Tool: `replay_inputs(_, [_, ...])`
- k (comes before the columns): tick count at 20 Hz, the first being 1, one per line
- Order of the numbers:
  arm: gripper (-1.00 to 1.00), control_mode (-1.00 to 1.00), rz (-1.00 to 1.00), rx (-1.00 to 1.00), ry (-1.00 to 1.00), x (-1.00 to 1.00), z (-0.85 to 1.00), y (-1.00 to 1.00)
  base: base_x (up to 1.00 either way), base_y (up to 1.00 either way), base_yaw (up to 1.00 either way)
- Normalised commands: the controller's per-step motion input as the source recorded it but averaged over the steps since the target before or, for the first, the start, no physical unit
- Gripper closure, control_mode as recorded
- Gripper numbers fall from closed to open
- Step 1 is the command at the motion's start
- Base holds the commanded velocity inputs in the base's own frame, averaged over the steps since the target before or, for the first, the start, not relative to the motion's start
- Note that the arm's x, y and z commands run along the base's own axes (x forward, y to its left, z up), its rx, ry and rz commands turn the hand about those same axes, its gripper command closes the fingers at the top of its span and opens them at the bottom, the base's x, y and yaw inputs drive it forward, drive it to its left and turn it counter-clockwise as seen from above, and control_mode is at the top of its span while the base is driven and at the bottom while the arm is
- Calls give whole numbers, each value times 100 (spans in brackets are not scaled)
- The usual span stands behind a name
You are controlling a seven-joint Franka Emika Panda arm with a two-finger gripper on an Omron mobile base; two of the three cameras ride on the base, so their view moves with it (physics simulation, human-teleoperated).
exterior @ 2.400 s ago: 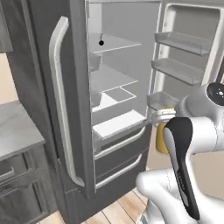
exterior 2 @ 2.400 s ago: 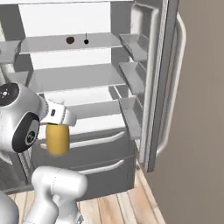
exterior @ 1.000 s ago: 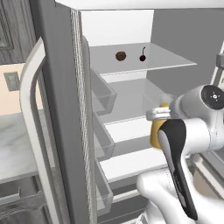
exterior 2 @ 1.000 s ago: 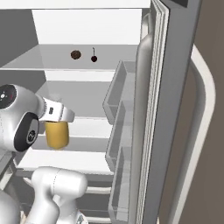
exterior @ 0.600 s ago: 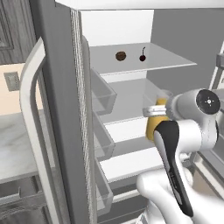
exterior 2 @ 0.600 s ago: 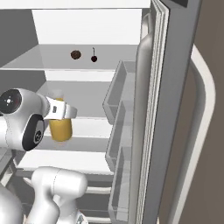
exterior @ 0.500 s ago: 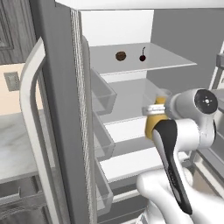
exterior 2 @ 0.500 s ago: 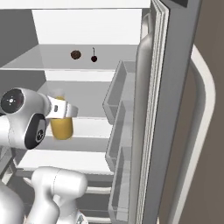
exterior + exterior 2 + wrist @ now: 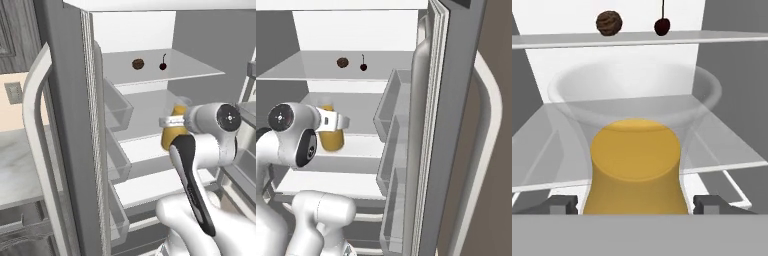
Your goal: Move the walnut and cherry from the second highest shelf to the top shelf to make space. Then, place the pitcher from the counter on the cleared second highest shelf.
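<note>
Currently the tool (image 9: 634, 202) grips the yellow-orange pitcher (image 9: 635, 167), its fingers (image 9: 559, 204) set wide on either side of the body, holding it in front of the second highest shelf (image 9: 722, 145). Walnut (image 9: 609, 23) and cherry (image 9: 662, 26) sit on the top shelf (image 9: 557, 40), near each other.

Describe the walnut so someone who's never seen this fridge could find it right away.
Look inside the open fridge at the top shelf, where two small things sit side by side. The walnut is the round, wrinkly brown ball; the cherry beside it is smaller, dark red, with a thin upright stem.
</note>
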Motion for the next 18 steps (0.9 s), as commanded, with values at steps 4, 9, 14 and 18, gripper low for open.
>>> replay_inputs(4, [100,-100,3,0,-2,44,0,0,0,0,0])
replay_inputs(9, [100,-100,5,0,0,48,0,0,0,0,0])
replay_inputs(14, [100,-100,5,0,0,49,0,0,0,0,0])
replay_inputs(18, [100,-100,6,0,0,52,-3,0,0,0,0])
